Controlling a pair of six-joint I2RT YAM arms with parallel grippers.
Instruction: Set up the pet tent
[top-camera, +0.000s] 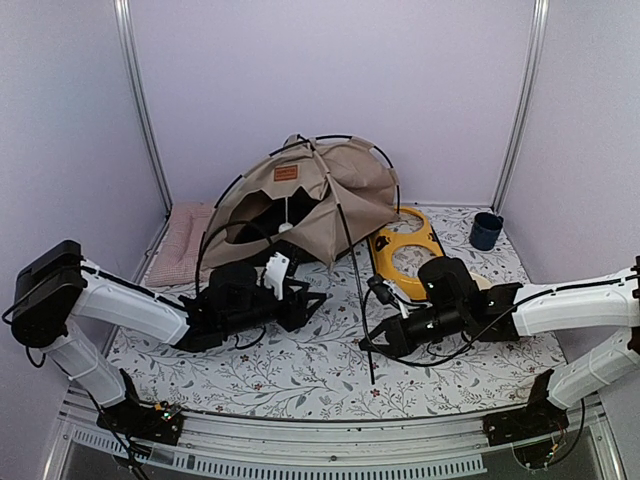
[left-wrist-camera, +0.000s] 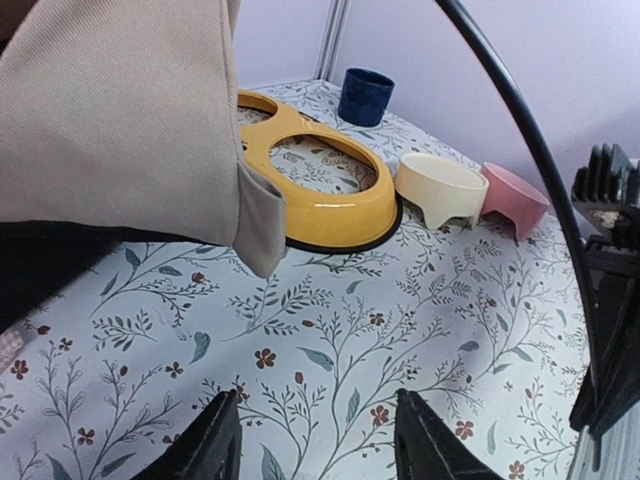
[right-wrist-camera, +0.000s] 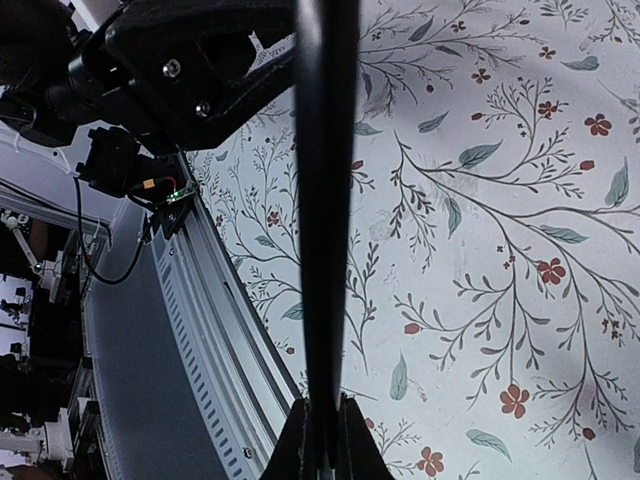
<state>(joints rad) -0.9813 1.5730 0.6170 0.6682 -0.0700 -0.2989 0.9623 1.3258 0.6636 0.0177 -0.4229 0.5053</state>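
Slumping at the back of the floral desk, the pet tent sat only partly raised. Its tan fabric looked soft and light, likely to sag and slide wherever it was pinched. The thin black pole running down from it looked stiff yet springy, and seemed the surer place to take hold. The right tool was pressed together on that pole near its lower end. The left tool hung spread and empty well above the desk, beside the tent's front edge.

We find open tablecloth lower centre; tent, pole and stand block upper centre.
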